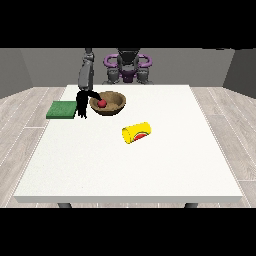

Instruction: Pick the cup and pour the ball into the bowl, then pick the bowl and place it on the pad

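Observation:
A brown bowl (114,103) stands on the white table (130,170) at the far left, with a red ball (102,103) lying inside it. A yellow cup (137,132) lies on its side near the table's middle, apart from everything else. A green pad (61,109) lies flat at the table's left edge. The black hand at the view's left (81,103) hangs between the pad and the bowl, its fingers pointing down beside the bowl's left wall. Its thumb reaches out over the bowl's far-left rim. No other hand shows.
The robot's torso (128,67) stands behind the table's far edge. Its grey forearm (85,75) comes down steeply over the far left corner. Wooden floor surrounds the table.

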Tool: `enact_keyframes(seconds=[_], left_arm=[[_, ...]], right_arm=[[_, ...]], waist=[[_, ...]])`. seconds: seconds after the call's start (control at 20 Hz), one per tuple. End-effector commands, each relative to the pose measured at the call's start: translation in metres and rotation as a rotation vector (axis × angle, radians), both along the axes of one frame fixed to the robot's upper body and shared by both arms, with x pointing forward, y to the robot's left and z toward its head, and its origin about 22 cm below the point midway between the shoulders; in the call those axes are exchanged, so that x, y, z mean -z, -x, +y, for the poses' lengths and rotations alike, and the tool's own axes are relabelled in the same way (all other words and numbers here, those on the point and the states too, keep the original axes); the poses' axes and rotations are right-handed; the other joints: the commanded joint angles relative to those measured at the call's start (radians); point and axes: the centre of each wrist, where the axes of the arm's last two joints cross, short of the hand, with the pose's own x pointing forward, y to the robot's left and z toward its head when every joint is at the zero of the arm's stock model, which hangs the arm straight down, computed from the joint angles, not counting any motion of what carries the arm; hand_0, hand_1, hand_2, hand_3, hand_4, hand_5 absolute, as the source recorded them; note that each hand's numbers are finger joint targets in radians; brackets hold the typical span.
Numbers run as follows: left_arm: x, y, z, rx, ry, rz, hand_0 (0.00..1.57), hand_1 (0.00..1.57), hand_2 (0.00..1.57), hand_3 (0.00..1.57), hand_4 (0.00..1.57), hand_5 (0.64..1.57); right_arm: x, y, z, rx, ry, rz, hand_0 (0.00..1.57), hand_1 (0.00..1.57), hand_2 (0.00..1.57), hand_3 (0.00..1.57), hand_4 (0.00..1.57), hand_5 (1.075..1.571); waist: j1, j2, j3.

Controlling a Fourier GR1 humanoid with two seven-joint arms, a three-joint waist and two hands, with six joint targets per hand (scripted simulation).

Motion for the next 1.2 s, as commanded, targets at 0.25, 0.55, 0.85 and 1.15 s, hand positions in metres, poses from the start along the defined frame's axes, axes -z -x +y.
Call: enact_keyframes(seconds=[0.25, 0.55, 0.85, 1.15], left_arm=[[-0.024, 0.010, -0.006, 0.053, -0.010, -0.036, 0.00, 0.00, 0.00, 0.00, 0.00, 1.528], [-0.017, 0.001, -0.015, 0.096, -0.005, 0.011, 0.00, 0.00, 0.00, 0.00, 0.00, 1.542], [-0.046, 0.009, -0.016, 0.088, -0.014, -0.077, 0.00, 0.00, 0.00, 0.00, 0.00, 1.538], [-0.035, 0.008, -0.003, 0.081, 0.001, -0.006, 0.00, 0.00, 0.00, 0.00, 0.00, 1.544]], right_arm=[[0.040, 0.008, 0.009, 0.030, -0.031, 0.039, 0.00, 0.00, 0.00, 0.00, 0.28, 1.566], [0.023, -0.006, 0.044, 0.048, 0.002, 0.076, 0.00, 0.00, 0.00, 0.00, 0.43, 1.570], [0.005, -0.021, 0.062, 0.068, 0.038, 0.069, 0.00, 0.00, 0.00, 0.00, 0.42, 1.570], [0.032, 0.003, 0.048, 0.158, 0.169, 0.263, 1.57, 1.57, 1.57, 1.57, 1.17, 1.405]], waist=[[0.053, 0.042, 0.0061], [0.093, 0.003, 0.0050], [0.114, 0.072, 0.0054], [0.102, 0.019, 0.0030]])
